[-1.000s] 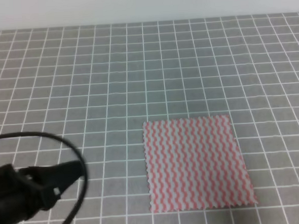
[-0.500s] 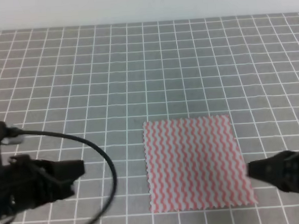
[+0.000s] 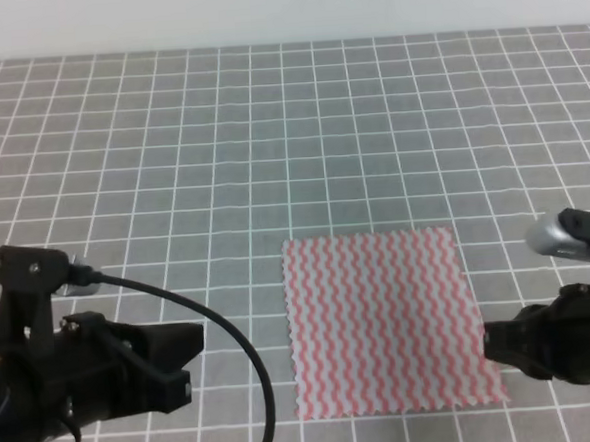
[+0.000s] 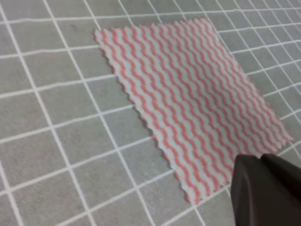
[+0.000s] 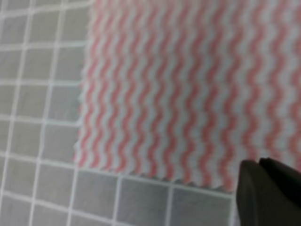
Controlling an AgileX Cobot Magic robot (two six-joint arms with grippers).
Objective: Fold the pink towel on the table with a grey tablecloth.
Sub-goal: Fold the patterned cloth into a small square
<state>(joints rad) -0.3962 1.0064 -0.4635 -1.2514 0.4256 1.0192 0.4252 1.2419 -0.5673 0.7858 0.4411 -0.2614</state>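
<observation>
exterior high: pink towel flat between grippers

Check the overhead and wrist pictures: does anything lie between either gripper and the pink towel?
Nothing visible does. Only bare grey tablecloth separates the left gripper from the flat pink towel; the right gripper is already at its right edge.

pink-and-white wavy-striped towel, grey white-gridded tablecloth, black arms

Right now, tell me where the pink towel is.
In the high view the pink towel lies flat on the grey tablecloth, near the front edge and right of centre, between the left gripper and the right gripper.
</observation>
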